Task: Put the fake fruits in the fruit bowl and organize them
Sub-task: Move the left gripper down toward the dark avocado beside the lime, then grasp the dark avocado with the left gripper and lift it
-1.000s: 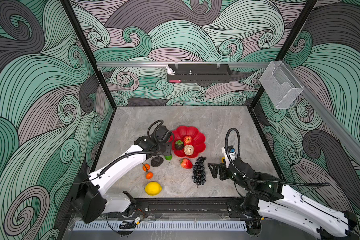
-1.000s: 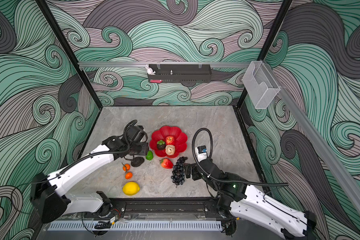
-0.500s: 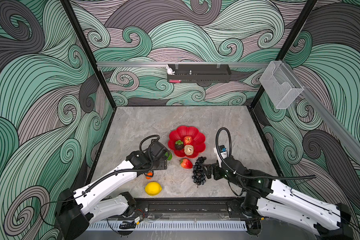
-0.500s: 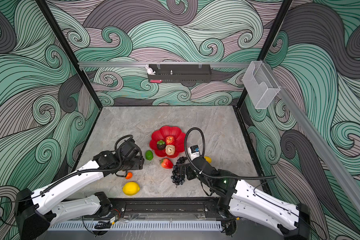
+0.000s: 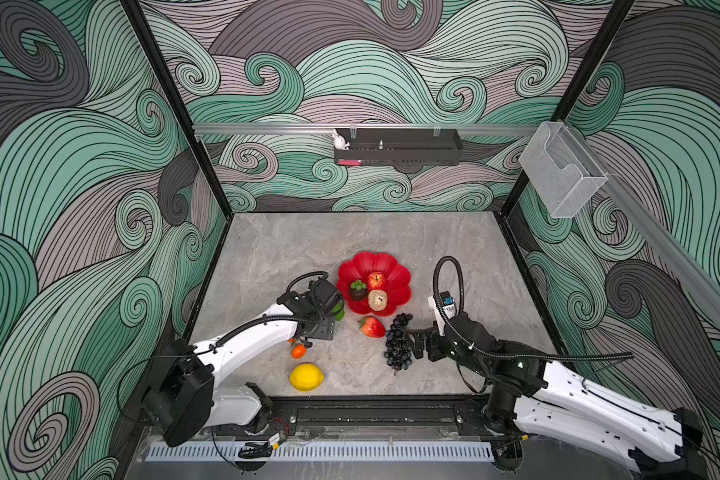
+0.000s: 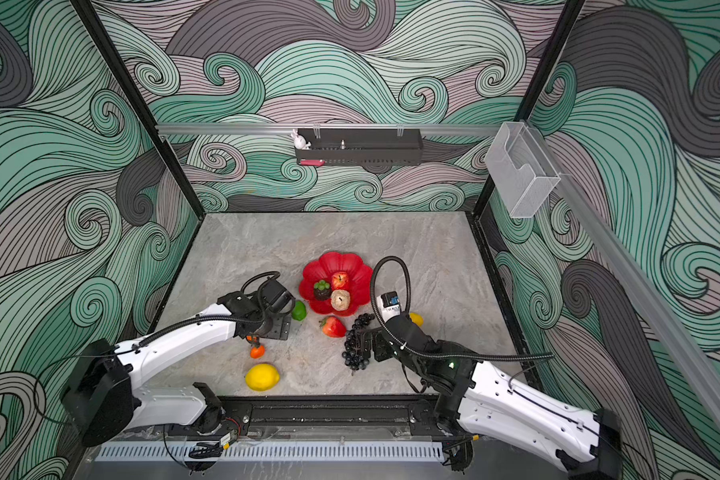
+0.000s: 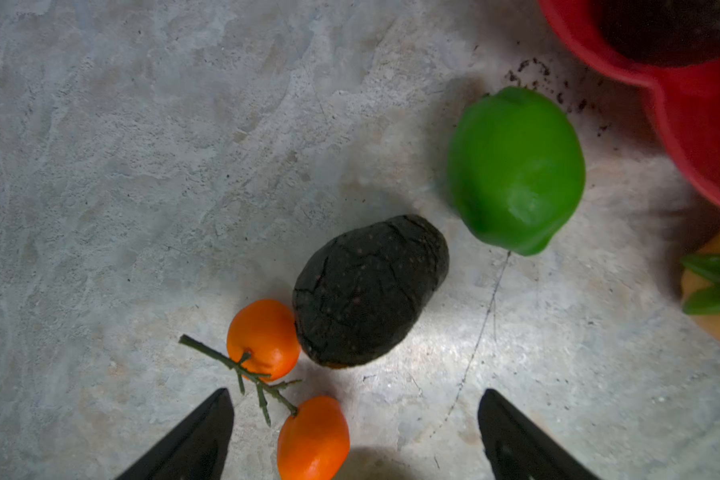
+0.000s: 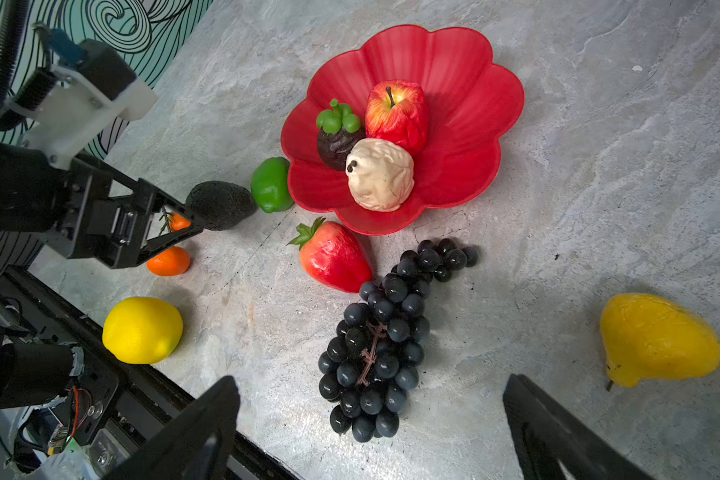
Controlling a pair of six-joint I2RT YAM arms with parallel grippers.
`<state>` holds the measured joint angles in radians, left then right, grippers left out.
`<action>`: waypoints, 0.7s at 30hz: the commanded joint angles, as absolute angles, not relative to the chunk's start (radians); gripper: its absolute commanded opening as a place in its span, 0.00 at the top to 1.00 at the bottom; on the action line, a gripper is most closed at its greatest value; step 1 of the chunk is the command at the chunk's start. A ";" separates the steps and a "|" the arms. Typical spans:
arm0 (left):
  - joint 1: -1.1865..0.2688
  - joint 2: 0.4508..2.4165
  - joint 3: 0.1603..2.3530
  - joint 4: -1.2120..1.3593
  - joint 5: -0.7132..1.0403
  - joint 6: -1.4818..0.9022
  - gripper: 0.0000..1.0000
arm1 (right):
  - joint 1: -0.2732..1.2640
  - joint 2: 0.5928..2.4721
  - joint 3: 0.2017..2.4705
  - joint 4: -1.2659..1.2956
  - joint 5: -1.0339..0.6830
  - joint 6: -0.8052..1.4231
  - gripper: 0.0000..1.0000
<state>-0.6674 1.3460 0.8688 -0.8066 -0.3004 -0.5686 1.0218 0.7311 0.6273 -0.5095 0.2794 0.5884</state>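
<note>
Left wrist view shows the handling best. The fruit bowl point(image 8: 474, 54), rigid glossy plastic by its look, sits on the bench point(image 8: 599, 166) and holds a red apple point(image 8: 395, 114), a cream lumpy one point(image 8: 379, 174) and a dark green-capped fruit point(image 8: 337, 141); its far petals are free. Taking the bowl as dial centre in a top view, the grape bunch point(image 5: 398, 345) lies at five o'clock under the right pincer point(image 8: 371, 381), whose jaws are spread wide with nothing in them. The bunch is probably floppy, its beads slick; I would pinch across the thick middle near the stem. The pear point(image 6: 415, 319) at four o'clock looks hollow and light. The lemon point(image 5: 306, 377) at seven o'clock and strawberry point(image 5: 371, 327) at six look smooth and may squirt out, so close across the widest part. The left pincer point(image 7: 355, 399), released and empty, hangs over the rough avocado point(image 7: 371, 291), which should grip well, beside the slick lime point(image 7: 516, 170) at eight o'clock. The oranges point(image 7: 262, 340) share a thin stem and likely lift together.
</note>
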 commanded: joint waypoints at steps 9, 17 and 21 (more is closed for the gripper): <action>-0.589 1.591 1.009 -0.847 -0.228 -0.534 0.06 | 1.020 0.695 0.629 -0.539 0.288 0.595 0.00; -0.557 1.637 1.008 -0.798 -0.116 -0.528 0.11 | 1.019 0.684 0.632 -0.547 0.296 0.595 0.00; -0.554 1.648 1.009 -0.790 -0.035 -0.539 0.22 | 1.019 0.686 0.631 -0.548 0.298 0.600 0.00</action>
<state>-0.5598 1.6405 0.9871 -0.7929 -0.1146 -0.5308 1.0218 0.6903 0.6273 -0.5362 0.2806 0.5880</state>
